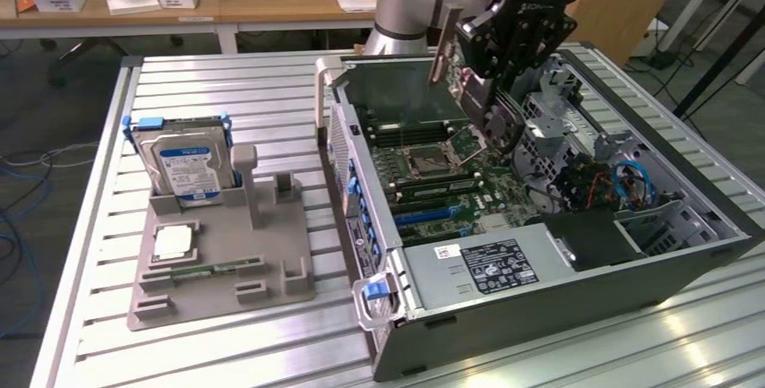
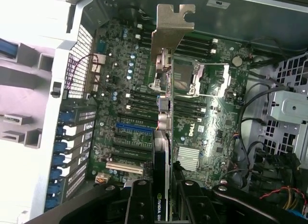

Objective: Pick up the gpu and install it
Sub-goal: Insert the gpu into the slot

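The gpu [image 2: 163, 113] is seen edge-on in the wrist view, its silvery bracket at the far end and a green logo strip near the fingers. My gripper [image 2: 161, 188] is shut on the card's near end, one dark finger on each side. The card hangs above the motherboard [image 2: 202, 137] inside the open computer case [image 1: 538, 271]; a blue slot [image 2: 134, 126] and a white slot [image 2: 124, 167] lie beside it. In the exterior view my gripper [image 1: 485, 110] is over the middle of the case, the gpu's bracket [image 1: 443, 47] standing beside it.
A silver hard drive [image 1: 185, 168] with a blue-white label stands in a grey fixture [image 1: 215, 267] on the slatted table at the exterior view's left. The drive cage and cables [image 1: 622, 182] fill the case's right end; the power supply [image 1: 490, 267] lies at its front.
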You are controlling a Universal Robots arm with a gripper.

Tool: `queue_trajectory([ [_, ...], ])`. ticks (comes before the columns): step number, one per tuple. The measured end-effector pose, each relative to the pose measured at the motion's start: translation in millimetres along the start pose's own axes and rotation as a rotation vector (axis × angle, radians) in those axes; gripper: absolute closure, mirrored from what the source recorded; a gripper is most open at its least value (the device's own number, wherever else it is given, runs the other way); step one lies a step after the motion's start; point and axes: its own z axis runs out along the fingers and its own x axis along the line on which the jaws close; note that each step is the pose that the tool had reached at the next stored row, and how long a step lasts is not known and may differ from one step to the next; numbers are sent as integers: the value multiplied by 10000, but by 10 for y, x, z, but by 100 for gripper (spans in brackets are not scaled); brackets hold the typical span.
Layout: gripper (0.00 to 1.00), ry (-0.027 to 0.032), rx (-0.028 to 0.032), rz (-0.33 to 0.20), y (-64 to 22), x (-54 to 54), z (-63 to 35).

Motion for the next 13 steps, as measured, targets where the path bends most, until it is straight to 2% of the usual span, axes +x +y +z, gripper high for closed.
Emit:
queue_trajectory([
  [13,74,22,-1,-565,0,0,0],
])
